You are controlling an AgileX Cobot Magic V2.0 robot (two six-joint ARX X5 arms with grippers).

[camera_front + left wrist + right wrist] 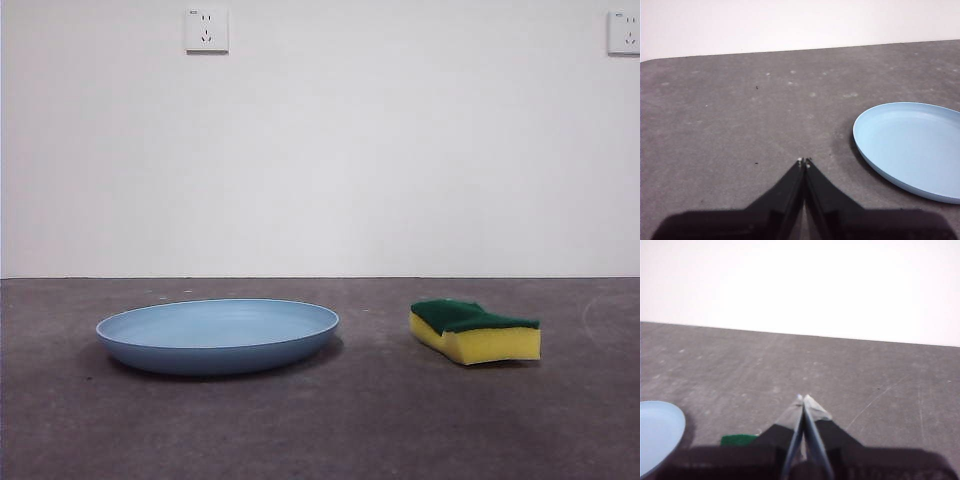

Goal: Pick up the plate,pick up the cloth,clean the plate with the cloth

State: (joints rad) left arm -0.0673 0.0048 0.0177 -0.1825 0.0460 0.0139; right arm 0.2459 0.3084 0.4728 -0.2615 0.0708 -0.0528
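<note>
You have the plate (217,335) left and sponge (475,330) right, apart for separate grasping; left gripper (804,162) and right gripper (803,399) are pressed together.

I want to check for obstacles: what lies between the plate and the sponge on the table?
Nothing. In the front view only bare grey table separates the plate from the sponge; they lie apart, not touching.

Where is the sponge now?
In the front view the sponge lies flat on the table, right of the plate and apart from it, green side up.
</note>
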